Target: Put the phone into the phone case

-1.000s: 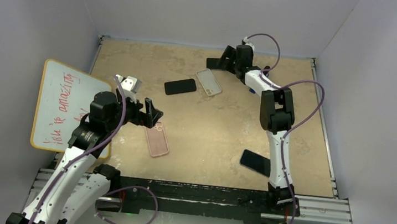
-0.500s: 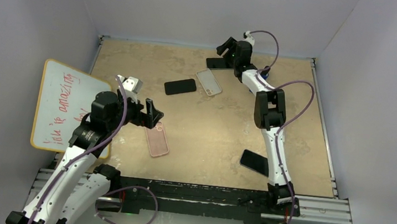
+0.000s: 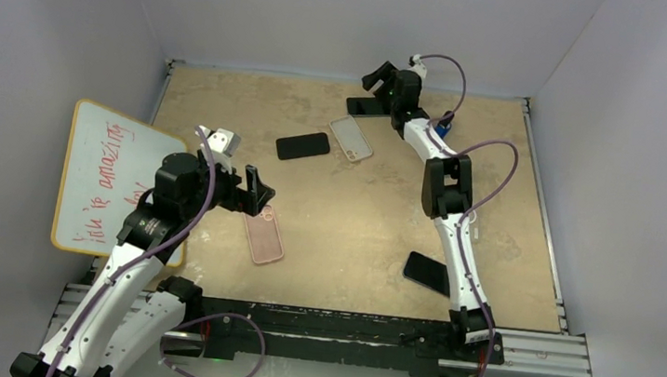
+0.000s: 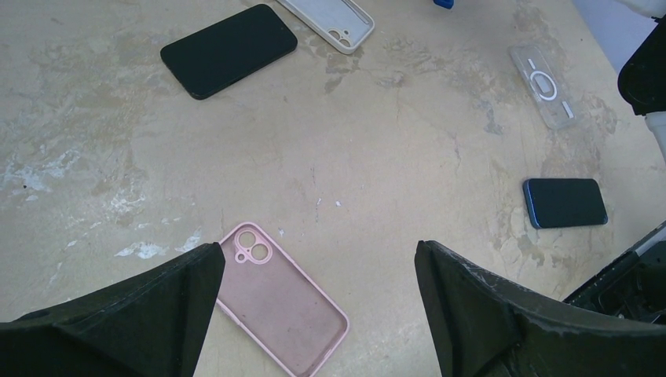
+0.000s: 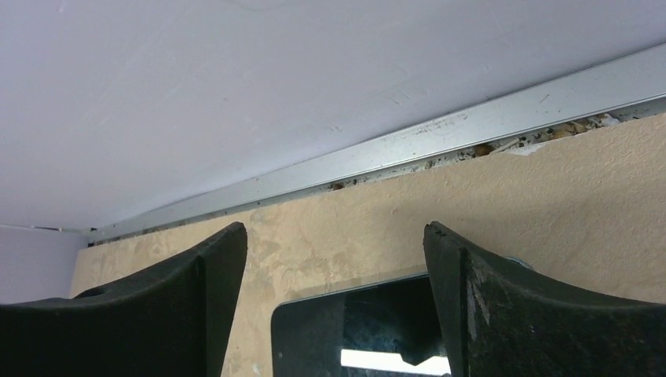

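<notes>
Top external: right gripper point(image 3: 377, 81) is seen open, empty, over black phone point(image 3: 368, 107) at 12 o'clock; left gripper point(image 3: 259, 197) is held wide open, empty, over pink phone case point(image 3: 265, 237) at 8 o'clock.

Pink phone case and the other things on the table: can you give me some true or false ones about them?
1. The pink case is empty. True.
2. The left claw is gripping the pink case. False: it is open, above the case, holding nothing.
3. A black phone lies next to the white case. True.
4. The right claw is shut. False: it is open, over the far black phone near the table's back edge.
5. The blue phone sits inside the clear case. False: they lie apart.
</notes>
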Motion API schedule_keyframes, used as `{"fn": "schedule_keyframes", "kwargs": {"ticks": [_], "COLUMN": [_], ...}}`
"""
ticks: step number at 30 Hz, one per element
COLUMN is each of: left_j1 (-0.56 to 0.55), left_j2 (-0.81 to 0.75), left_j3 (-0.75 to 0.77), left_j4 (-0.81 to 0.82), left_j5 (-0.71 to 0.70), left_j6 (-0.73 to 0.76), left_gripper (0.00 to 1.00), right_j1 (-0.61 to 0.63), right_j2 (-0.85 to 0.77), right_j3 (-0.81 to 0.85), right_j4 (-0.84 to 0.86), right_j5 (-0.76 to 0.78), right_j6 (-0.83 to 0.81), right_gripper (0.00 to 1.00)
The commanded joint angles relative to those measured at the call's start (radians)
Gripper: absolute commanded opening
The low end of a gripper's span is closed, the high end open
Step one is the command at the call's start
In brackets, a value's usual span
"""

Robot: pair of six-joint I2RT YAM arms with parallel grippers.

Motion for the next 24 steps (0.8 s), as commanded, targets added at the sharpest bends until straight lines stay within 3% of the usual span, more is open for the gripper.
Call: {"fn": "schedule_keyframes", "kwargs": {"ticks": [1, 12, 24], "left_j1": [-0.007, -0.007, -0.007], "left_j2": [-0.004, -0.017, -0.021], "left_j3": [-0.001, -0.004, -0.005], "left_j4": [0.025, 0.025, 0.026], "left_j5": [-0.008, -0.011, -0.011], "left_j6": [0.005, 0.002, 0.0], "left_gripper": [0.97, 0.97, 0.97], "right_j1": [0.016, 0.035, 0.052], "right_j2": [-0.019, -0.06, -0.224], "right_j3": [0.027, -0.017, -0.234], "right_j4": [-0.166, -0.362, -0.412], "right_j5": [-0.036, -0.069, -0.157], "right_j6": [-0.062, -0.223, -0.529], "right_gripper": [0.86, 0.86, 0.85]}}
